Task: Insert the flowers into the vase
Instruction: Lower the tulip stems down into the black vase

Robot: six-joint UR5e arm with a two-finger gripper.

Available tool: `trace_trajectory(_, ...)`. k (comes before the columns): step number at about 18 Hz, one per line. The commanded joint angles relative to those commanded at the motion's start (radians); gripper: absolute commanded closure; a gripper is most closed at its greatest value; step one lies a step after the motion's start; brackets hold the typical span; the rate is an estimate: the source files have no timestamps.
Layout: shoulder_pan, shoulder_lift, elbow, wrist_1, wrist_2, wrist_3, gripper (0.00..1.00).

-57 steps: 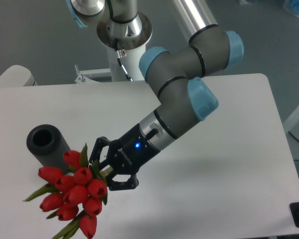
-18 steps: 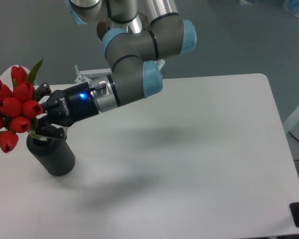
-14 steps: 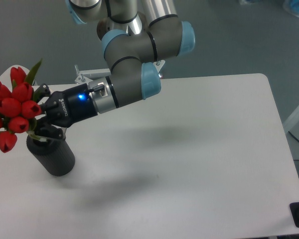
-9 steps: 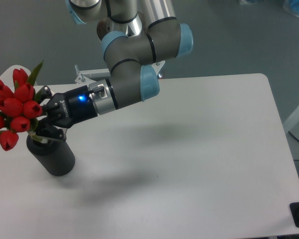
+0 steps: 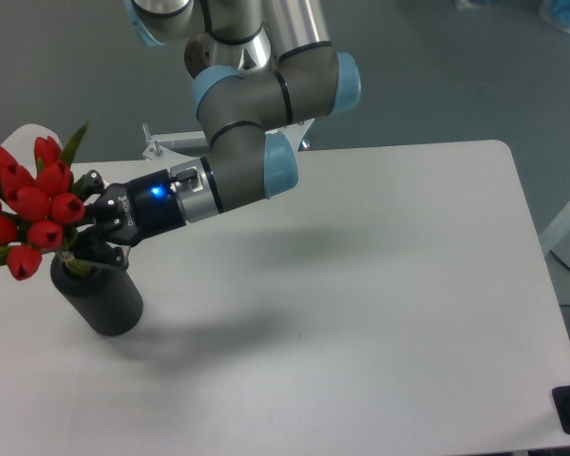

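Grey arm [image 5: 266, 90], light-blue joint caps, black tool [image 5: 87, 226], blue light

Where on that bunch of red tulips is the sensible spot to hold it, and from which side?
By the bound stems just under the blooms, from the side. The tulip bunch has soft buds at the top, while the stems are one narrow bundle two fingers can close around. The gripper holds it there now, coming in from the right of the picture, above the black vase.

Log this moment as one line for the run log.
phase: insertion | gripper: shut on tulip bouquet stems | bouquet: stems in black vase mouth | table: vase upright, left side
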Motion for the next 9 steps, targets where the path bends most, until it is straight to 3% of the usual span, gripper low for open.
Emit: trace_trajectory(9, -0.008, -0.031, -0.031, 0.005, 0.005, 0.1, 0.85)
